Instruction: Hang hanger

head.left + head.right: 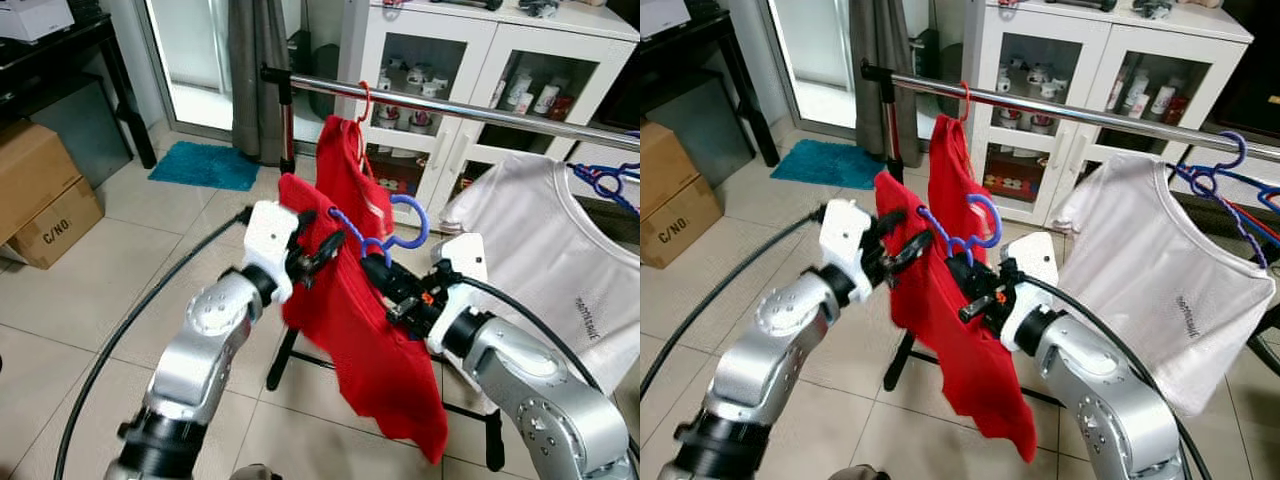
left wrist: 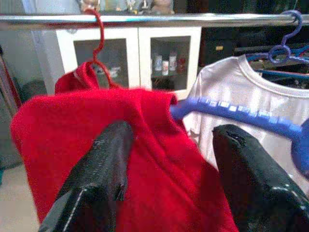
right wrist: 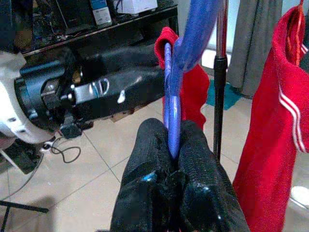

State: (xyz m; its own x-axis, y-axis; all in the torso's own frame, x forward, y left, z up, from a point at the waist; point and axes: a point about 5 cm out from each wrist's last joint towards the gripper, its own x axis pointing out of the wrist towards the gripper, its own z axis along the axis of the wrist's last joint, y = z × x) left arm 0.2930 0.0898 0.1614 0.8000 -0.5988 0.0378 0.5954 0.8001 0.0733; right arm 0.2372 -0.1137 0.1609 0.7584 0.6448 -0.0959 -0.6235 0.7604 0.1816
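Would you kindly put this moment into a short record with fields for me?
Held item: red shirt on a blue hanger
Right gripper: shut on the blue hanger
Left gripper: open, fingers either side of the red shirt's shoulder
Rail: above and behind the held hanger; hook not yet on it
Already on rail: another red garment on a red hanger, white shirt on a blue hanger
Behind: white cabinet

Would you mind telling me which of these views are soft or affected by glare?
Left wrist view: soft throughout, the left gripper fingers and red shirt blurred. Right wrist view: the right gripper on the blue hanger fairly sharp, background hazy. Head views: crisp, glare on the rail.
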